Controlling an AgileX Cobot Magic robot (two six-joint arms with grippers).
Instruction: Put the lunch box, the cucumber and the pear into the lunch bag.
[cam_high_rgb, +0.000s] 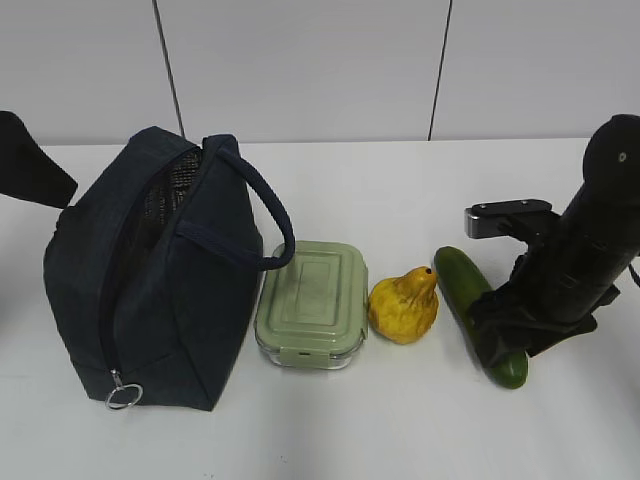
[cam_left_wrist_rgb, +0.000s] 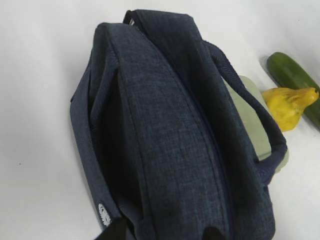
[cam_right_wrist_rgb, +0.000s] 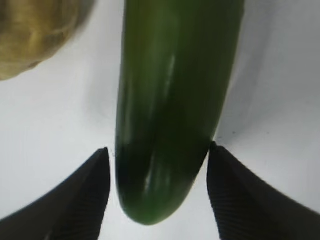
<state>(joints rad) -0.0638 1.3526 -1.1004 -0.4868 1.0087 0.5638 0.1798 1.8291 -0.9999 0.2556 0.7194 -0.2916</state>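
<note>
The navy lunch bag (cam_high_rgb: 160, 290) stands at the left with its top gaping, dark lining showing. The sage-lidded lunch box (cam_high_rgb: 312, 300) lies against its right side, then the yellow pear (cam_high_rgb: 403, 305), then the dark green cucumber (cam_high_rgb: 462, 280). My right gripper (cam_high_rgb: 505, 335) is down over the cucumber's near end; in the right wrist view it (cam_right_wrist_rgb: 157, 147) is open, with a finger on either side of the cucumber (cam_right_wrist_rgb: 172, 100), which lies on the table. My left gripper (cam_left_wrist_rgb: 165, 234) hovers open over the bag's (cam_left_wrist_rgb: 175, 140) end, only its fingertips showing.
The zipper's ring pull (cam_high_rgb: 122, 397) hangs at the bag's near lower corner. The strap handle (cam_high_rgb: 270, 220) arches over toward the lunch box. The left wrist view also shows the pear (cam_left_wrist_rgb: 287, 102) and the cucumber (cam_left_wrist_rgb: 292, 75). The table is white, with a wall behind.
</note>
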